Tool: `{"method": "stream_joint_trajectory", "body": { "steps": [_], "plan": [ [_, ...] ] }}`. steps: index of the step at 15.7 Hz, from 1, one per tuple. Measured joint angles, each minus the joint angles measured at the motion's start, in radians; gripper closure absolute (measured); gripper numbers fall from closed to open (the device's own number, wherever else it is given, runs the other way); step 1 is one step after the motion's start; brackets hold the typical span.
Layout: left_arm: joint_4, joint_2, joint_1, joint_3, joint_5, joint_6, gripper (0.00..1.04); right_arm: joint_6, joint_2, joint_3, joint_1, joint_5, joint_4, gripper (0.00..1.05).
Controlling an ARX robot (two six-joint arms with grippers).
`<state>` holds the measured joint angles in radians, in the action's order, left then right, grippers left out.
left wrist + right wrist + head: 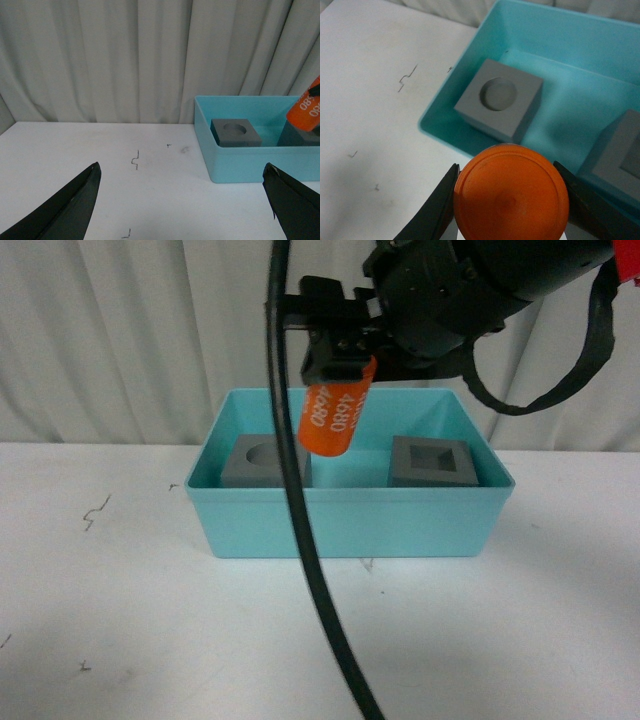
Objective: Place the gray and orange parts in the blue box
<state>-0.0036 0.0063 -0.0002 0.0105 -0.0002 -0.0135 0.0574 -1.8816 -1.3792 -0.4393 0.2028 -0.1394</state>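
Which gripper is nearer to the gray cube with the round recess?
Right. The right gripper holds the orange cylinder above and to the right of the round-recess cube; the left gripper hovers open over the table, outside the blue box.

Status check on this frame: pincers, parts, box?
Right pincer shut on orange cylinder, held above blue box. Left pincer open, empty. Both gray cubes in box. Nothing in the way.

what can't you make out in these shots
- Orange cylinder: front view, the right end effector covers its top, the number blurred.
- Square-recess gray cube: right wrist view, cut by the frame edge.
- Blue box: left wrist view, far end cut off.
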Motion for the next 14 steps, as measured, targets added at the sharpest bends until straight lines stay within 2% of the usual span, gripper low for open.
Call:
{"method": "stream_joint_trajectory", "body": {
  "steps": [2, 4, 14],
  "plan": [
    [0.0, 0.0, 0.0, 0.0, 0.0, 0.0, 0.07, 0.007, 0.003, 0.015, 0.056, -0.007, 0.062, 0.57],
    [0.0, 0.0, 0.0, 0.0, 0.0, 0.0, 0.07, 0.014, 0.005, 0.049, 0.06, -0.01, 0.058, 0.57],
    [0.0, 0.0, 0.0, 0.0, 0.0, 0.0, 0.07, 0.024, -0.157, -0.048, 0.119, -0.001, 0.089, 0.57]
  ]
}}
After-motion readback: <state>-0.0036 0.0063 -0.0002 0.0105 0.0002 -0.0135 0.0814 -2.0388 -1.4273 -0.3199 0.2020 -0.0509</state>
